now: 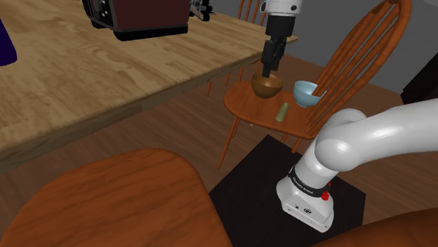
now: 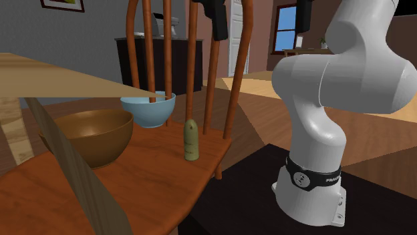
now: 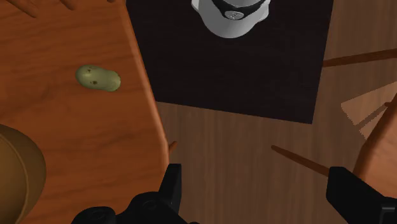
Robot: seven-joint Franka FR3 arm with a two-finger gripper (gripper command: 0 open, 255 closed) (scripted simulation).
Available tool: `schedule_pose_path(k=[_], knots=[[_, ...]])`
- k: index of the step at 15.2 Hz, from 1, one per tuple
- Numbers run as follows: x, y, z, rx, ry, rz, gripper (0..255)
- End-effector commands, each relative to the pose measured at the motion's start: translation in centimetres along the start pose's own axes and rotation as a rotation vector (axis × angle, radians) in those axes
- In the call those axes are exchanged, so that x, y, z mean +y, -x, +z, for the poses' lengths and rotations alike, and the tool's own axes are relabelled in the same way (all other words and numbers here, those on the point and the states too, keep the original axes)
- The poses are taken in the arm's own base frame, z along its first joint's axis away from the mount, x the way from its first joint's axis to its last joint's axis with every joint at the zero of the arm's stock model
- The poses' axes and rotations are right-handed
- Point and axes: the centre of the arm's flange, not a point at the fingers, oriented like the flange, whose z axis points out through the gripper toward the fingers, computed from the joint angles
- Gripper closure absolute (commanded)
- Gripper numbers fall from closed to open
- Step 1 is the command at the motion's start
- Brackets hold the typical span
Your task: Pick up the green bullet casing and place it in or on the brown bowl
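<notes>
The green bullet casing (image 1: 282, 111) stands upright on the round wooden chair seat (image 1: 256, 116), between the brown bowl (image 1: 267, 85) and a light blue bowl (image 1: 307, 92). In the second exterior view the casing (image 2: 192, 140) stands to the right of the brown bowl (image 2: 87, 137). My black gripper (image 1: 268, 71) hangs well above the seat, over the brown bowl's side as the shoulder view shows it. In the wrist view the gripper (image 3: 261, 191) is open and holds nothing. There the casing (image 3: 98, 78) lies well off to one side, and the brown bowl's rim (image 3: 19, 172) is nearer the finger on that side.
The chair's curved spindle back (image 1: 365, 49) rises behind the bowls. A long wooden table (image 1: 105, 77) with a dark appliance (image 1: 140, 17) runs beside the chair. My stand (image 1: 307, 200) sits on a black mat (image 3: 235, 63) on the wooden floor. Another chair seat (image 1: 119, 203) is in the foreground.
</notes>
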Motion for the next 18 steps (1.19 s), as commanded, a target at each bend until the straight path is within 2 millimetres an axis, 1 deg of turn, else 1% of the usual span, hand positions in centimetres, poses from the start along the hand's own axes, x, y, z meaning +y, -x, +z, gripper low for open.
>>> schedule_pose_path(k=[1, 6, 10, 14, 18], knots=[[0.0, 0.0, 0.0, 0.000, 0.000, 0.000, 0], [4.4, 3.7, 4.1, 0.073, 0.013, -0.096, 0], [8.2, 6.2, 7.4, 0.131, 0.024, -0.173, 0], [12.2, 8.1, 10.9, 0.189, 0.035, -0.250, 0], [16.4, 9.6, 14.4, 0.247, 0.046, -0.327, 0]])
